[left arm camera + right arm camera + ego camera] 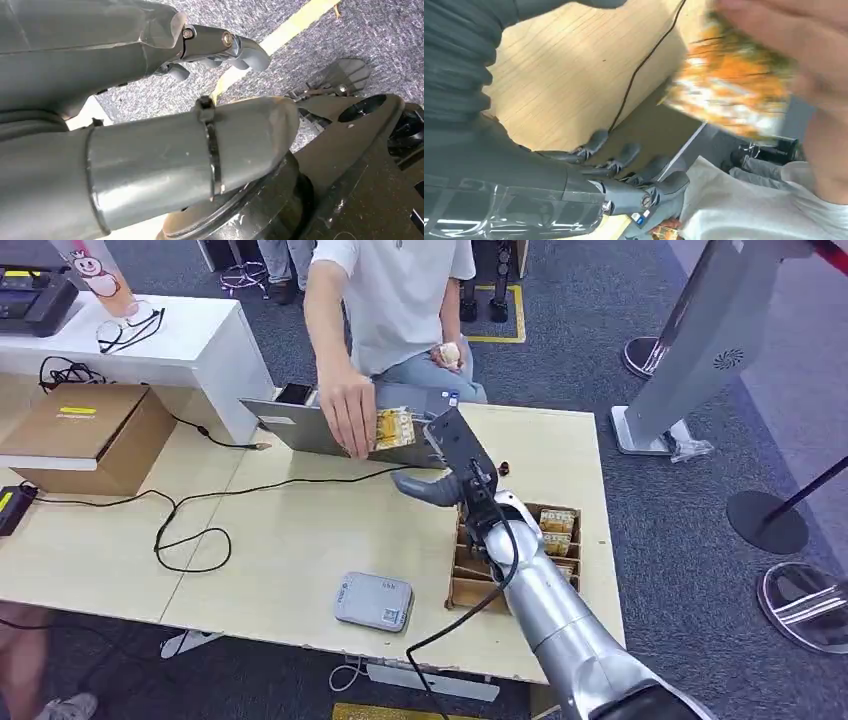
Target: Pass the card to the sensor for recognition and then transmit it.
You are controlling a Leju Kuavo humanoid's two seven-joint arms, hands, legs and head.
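The robot's right hand [452, 472] is stretched out over the far side of the wooden table [300, 540], palm empty, fingers [624, 156] spread apart and holding nothing. Just beside it, toward the far edge, a person's hand [347, 412] holds the orange-and-yellow card [391, 428]; from the right wrist camera the card [734, 95] is a blur close in front of the fingers, apart from them. The person [395, 300], in a white shirt, sits across the table, and the card is over a grey laptop [300, 427] lying at that edge. Below the right forearm is a wooden compartment box [470, 570] with more cards [556, 530] standing in its far slots. Nearer the robot, on the bare tabletop, lies the flat grey sensor [373, 601], well apart from the card. A black cable [190, 530] loops across the table to the left. A cardboard box [85, 435] rests at the left end, with a white counter [150, 340] behind it. The left hand [225, 47] hangs over grey carpet [310, 60] with a yellow line [280, 37], its fingers open with nothing in them.
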